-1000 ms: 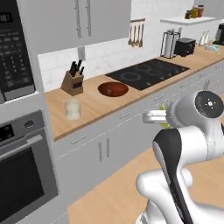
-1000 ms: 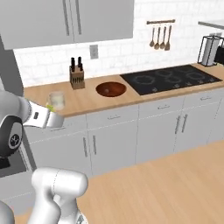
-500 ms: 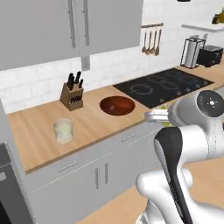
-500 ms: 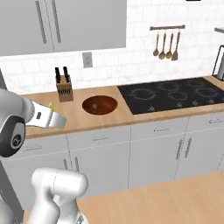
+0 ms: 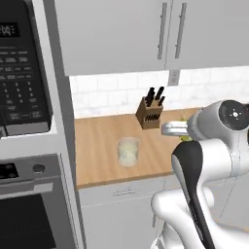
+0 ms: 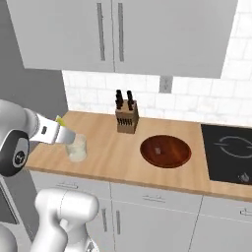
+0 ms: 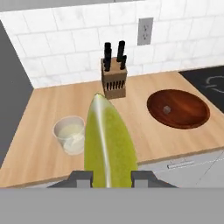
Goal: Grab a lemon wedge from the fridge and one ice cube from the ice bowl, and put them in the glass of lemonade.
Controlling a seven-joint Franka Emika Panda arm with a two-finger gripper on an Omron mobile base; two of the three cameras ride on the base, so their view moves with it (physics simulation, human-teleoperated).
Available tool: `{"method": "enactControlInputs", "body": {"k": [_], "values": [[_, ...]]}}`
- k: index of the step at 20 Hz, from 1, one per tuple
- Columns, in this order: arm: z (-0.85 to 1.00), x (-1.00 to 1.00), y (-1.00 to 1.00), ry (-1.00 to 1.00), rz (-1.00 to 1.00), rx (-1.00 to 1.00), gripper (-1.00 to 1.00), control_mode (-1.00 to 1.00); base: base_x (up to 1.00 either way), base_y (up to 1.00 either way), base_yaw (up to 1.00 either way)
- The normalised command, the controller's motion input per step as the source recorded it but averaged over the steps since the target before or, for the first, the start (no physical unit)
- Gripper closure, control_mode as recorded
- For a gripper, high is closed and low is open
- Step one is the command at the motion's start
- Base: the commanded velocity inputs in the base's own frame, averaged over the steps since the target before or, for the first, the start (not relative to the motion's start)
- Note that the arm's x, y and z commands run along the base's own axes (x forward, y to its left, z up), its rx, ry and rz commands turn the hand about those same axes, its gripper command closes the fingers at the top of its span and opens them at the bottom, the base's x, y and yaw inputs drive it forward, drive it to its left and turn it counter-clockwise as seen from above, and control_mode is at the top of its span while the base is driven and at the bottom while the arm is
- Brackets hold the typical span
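Note:
My gripper (image 7: 107,177) is shut on the lemon wedge (image 7: 108,144), a bright yellow-green curved piece that rises between the fingers in the hand view. From the right base view the gripper (image 6: 66,134) hangs just above and left of the glass of lemonade (image 6: 77,148), with the wedge's tip (image 6: 60,119) peeking out. The glass (image 5: 128,151) stands on the wooden counter, below and left of the wedge in the hand view (image 7: 71,134). The reddish-brown ice bowl (image 6: 165,150) lies to its right with a small ice cube (image 7: 166,110) inside. The fridge is out of view.
A wooden knife block (image 6: 126,118) stands at the back of the counter (image 6: 113,162) by the tiled wall. A black cooktop (image 6: 229,152) starts right of the bowl. A microwave (image 5: 24,87) and oven (image 5: 29,214) form a tall column at the counter's left end.
The whole picture has shifted: the base has driven closer to the counter and turned left, so glass, knife block and bowl now sit close in front. The gripper still holds the wedge.

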Motion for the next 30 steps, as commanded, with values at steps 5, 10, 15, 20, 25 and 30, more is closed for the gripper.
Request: {"method": "enactControlInputs", "body": {"k": [5, 10, 15, 20, 25, 30], "values": [[0.0, 0.0, 0.0, 0.0, 0.0, 0.0, 1.0, 1.0, 0.75, -0.18, 0.59], [0.0, 0.0, 0.0, 0.0, 0.0, 0.0, 1.0, 1.0, 0.16, -0.49, 0.39], [-0.05, 0.0, -0.05, 0.0, 0.07, 0.01, 1.0, -1.0, 0.0, 0.0, 0.0], [-0.04, 0.0, 0.0, 0.02, 0.01, 0.0, 1.0, -1.0, 0.0, 0.0, 0.0], [-0.37, 0.0, -0.01, 0.0, 0.27, -0.02, 1.0, -1.0, 0.0, 0.0, 0.0], [-0.13, 0.02, -0.24, -0.01, 0.57, -0.17, 1.0, -1.0, 0.0, 0.0, 0.0]]}}
